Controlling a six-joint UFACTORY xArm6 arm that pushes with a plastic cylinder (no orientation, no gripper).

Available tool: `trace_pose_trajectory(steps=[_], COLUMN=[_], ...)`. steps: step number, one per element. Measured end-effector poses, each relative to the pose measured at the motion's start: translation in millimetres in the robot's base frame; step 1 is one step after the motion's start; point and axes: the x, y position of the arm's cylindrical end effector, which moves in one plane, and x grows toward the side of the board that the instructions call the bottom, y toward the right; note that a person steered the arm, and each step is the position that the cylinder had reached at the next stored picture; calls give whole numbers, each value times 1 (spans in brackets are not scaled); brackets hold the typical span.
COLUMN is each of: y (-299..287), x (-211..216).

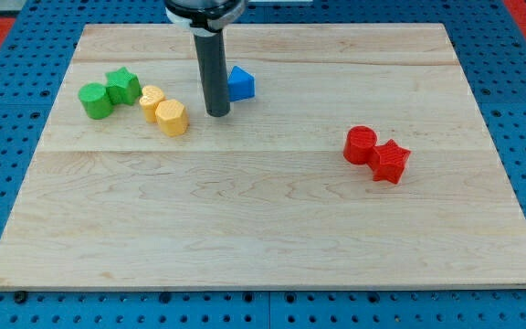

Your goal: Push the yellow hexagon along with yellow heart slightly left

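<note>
The yellow hexagon [172, 118] lies on the wooden board at the upper left, touching the yellow heart [152, 98] just up and to its left. My tip [217, 112] stands on the board a short way to the right of the hexagon, with a small gap between them. The dark rod rises straight up from it to the view's top.
A green cylinder [94, 100] and a green star [122, 86] sit together left of the heart. A blue block [240, 84] lies just right of the rod. A red cylinder [361, 144] and a red star-like block [391, 162] sit at the right. The board [263, 228] ends on a blue pegboard.
</note>
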Motion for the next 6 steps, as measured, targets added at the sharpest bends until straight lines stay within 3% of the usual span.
trace_pose_trajectory(steps=[3,6], y=[-58,-78], x=[12,3])
